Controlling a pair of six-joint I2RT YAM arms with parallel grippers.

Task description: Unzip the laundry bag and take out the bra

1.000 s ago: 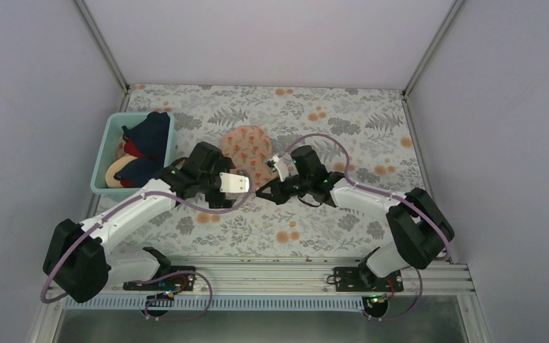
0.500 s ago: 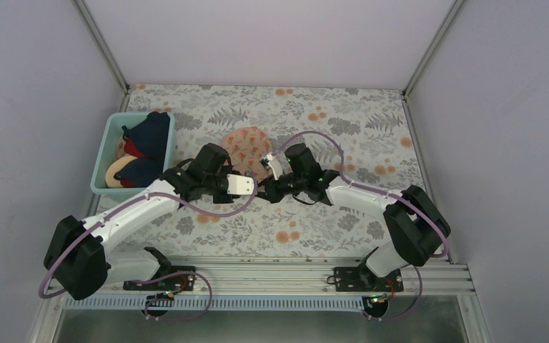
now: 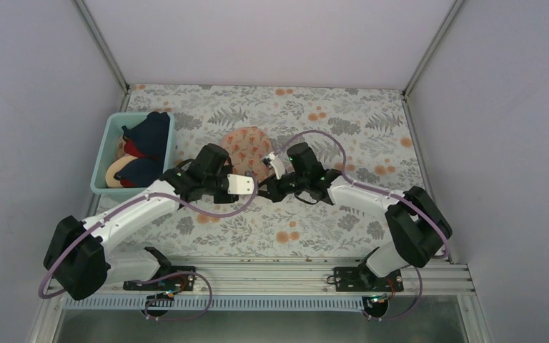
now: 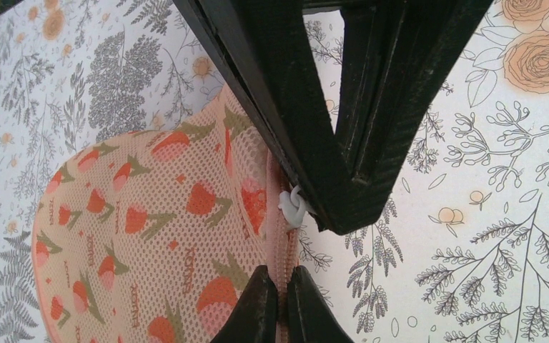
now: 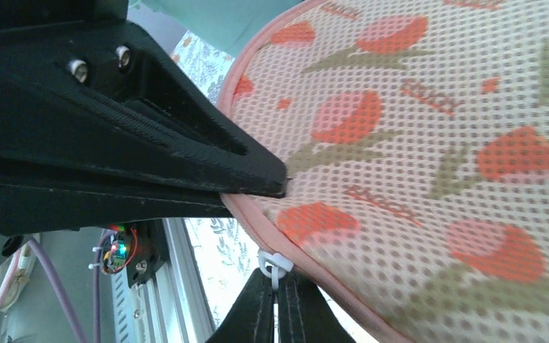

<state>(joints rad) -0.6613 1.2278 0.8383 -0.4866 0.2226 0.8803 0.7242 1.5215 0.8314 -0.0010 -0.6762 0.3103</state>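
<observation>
The laundry bag [image 3: 245, 145] is held up by its near rim over the flower-printed table cloth [image 3: 343, 221], near the middle and just right of the teal bin [image 3: 125, 115]. Its zip appears closed along the near rim. The bra is not seen in any view and is judged to be shut inside the pouch.

The left gripper [image 4: 279, 314] is clamped on the pink zip seam at the bag's rim. The right gripper [image 5: 277, 311] is pinched tight on the white zip pull [image 5: 274, 261], just beside the left fingertips. The 2 grippers are almost touching.

The step in hand is judged to be the start of the unzipping. It is best done if the seam is held firmly by the left gripper as an anchor. The pull is then drawn by the right gripper along the curve of the rim, away from that anchor, low and in line with the teeth. The mesh is soft, so a tug made upward or outward is likely to lift the whole pouch rather than open it. The pull is small and thin, so a slip from the fingers is to be watched for. The grip should be checked if the bag is dragged without the zip parting.
</observation>
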